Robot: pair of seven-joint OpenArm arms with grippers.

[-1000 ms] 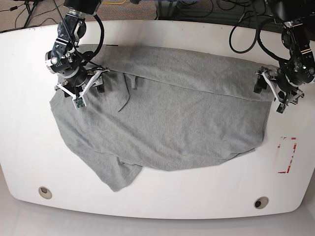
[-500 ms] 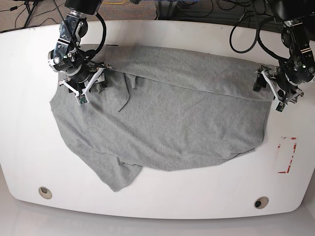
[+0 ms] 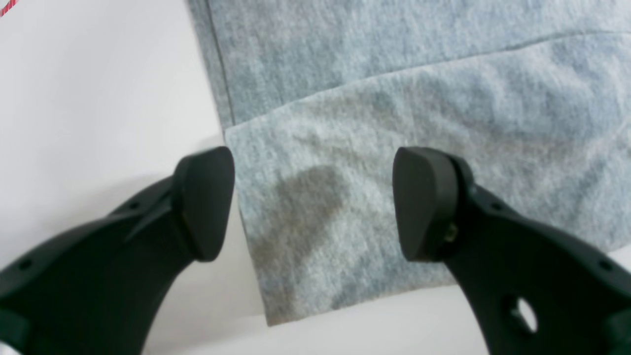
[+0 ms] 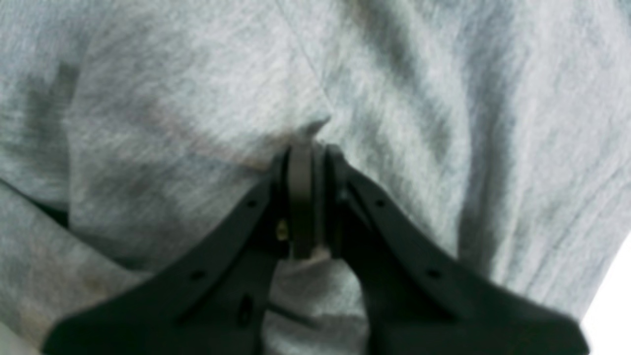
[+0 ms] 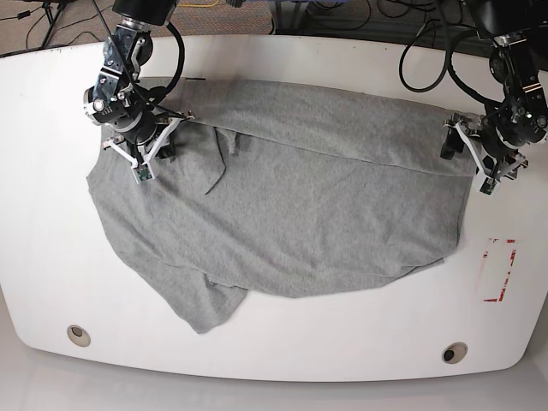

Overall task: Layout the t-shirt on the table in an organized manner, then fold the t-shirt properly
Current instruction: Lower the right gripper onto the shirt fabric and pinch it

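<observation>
The heather-grey t-shirt (image 5: 300, 214) lies spread and rumpled across the white table (image 5: 274, 355), with a bunched flap at the front left. My right gripper (image 5: 169, 144), at the shirt's back left, is shut on a pinched ridge of the cloth (image 4: 308, 135). My left gripper (image 5: 454, 145) hovers open at the shirt's right back corner. In the left wrist view its fingertips (image 3: 207, 197) straddle that folded corner (image 3: 315, 236) of the t-shirt (image 3: 419, 64) without gripping it. No lettering shows.
A red-outlined rectangle (image 5: 498, 271) is marked on the table right of the shirt. Two round grommet holes (image 5: 78, 334) (image 5: 454, 352) sit near the front edge. Black cables (image 5: 419, 60) hang behind the table by the arm on the right.
My right gripper has closed onto the shirt fabric after standing open over it, shifting slightly toward the back. My left gripper has stayed open near the corner.
</observation>
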